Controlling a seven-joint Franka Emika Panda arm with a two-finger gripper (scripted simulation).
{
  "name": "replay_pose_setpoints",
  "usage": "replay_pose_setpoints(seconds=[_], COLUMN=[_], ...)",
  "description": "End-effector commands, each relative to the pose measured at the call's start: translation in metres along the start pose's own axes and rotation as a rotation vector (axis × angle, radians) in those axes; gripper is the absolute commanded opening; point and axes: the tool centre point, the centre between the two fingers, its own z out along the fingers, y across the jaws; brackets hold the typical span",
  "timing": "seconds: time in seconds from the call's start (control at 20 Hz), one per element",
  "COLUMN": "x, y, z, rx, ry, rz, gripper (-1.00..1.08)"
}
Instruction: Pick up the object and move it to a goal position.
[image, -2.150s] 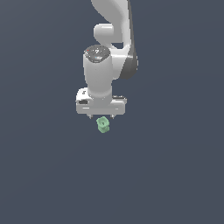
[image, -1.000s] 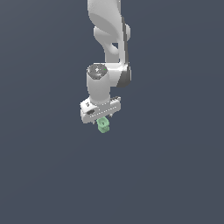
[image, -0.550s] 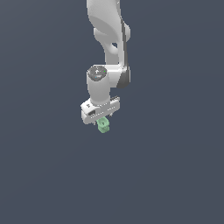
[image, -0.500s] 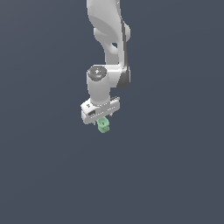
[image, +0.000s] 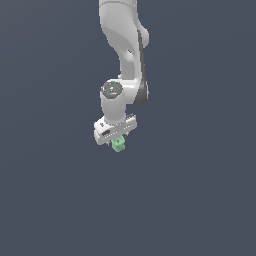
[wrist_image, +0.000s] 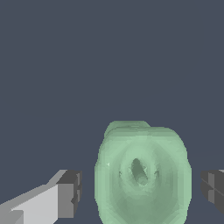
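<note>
Gripper (image: 118, 141) astride one object (wrist_image: 142, 173); pads apparently not touching.

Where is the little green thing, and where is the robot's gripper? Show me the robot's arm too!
little green thing (wrist_image: 142, 173), wrist view, on its front face by the dark hollow.
gripper (image: 118, 142), exterior view, midway between the fingertips, just under the white hand.
arm (image: 124, 37), exterior view, on the upper white link.
</note>
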Motion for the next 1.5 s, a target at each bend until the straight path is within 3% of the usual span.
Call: replay_pose_setpoints(seconds=[0.0,0.35,0.4,1.05,1.45], x=[-0.001,0.000,0.000,0.000,0.005], y=[0.000,0.000,0.000,0.002,0.028], z=[0.012,0.026,0.026,0.026,0.025], rx=[0.000,0.000,0.000,0.000,0.000], ry=[0.000,0.000,0.000,0.000,0.000], rz=[-0.001,-0.003,-0.003,-0.003,-0.003], gripper=[1.00,1.00,-1.00,-1.00,-1.00])
